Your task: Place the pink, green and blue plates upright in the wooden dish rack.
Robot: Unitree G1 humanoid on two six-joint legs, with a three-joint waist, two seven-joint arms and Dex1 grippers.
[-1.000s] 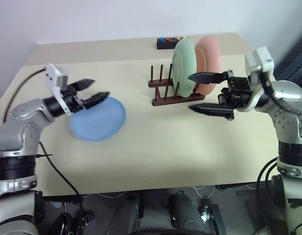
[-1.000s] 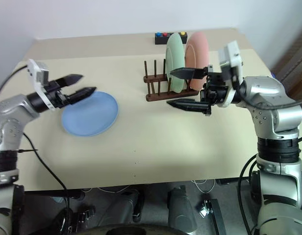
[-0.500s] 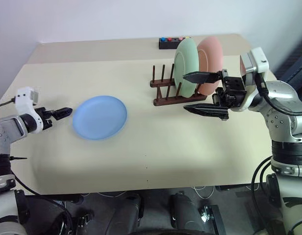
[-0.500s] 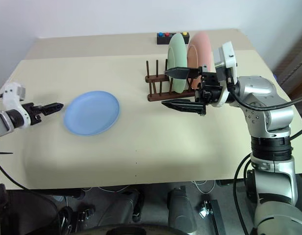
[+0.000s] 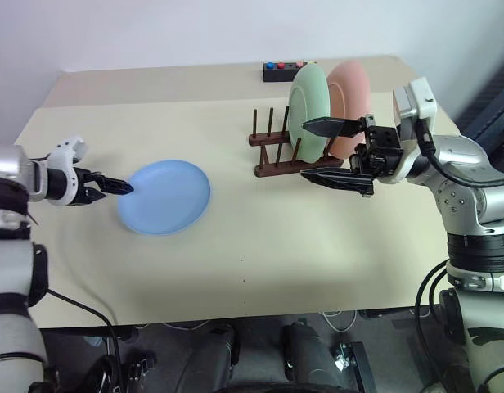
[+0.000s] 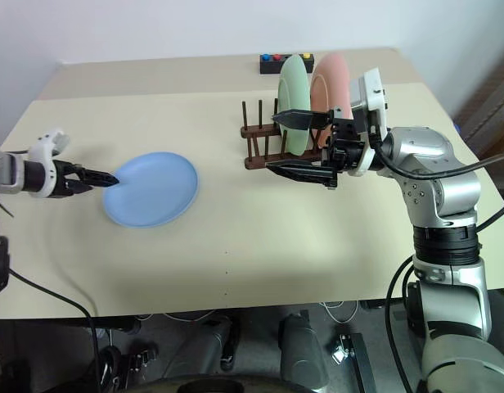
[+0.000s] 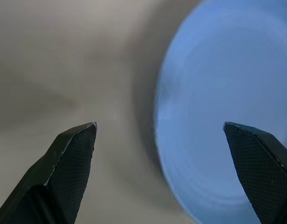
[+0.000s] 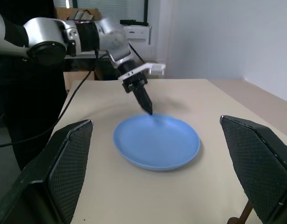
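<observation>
Blue plate waiting flat as we are bringing our left gripper back down to its rim

We are now holding the left gripper (image 5: pixel 113 187), fingers spread wide and empty, low at the outer edge of the blue plate (image 5: pixel 164 196), having swung it off from above the plate and dropped it toward the table (image 5: pixel 260 262) over the last second, a setup, we judge, for an edge pickup. Farther off, our right gripper (image 5: pixel 332 151) is hovering open and nearly unmoved beside the wooden dish rack (image 5: pixel 276 152), where the green plate (image 5: pixel 305 105) and pink plate (image 5: pixel 351 92) are already standing upright. Only blue is remaining.
</observation>
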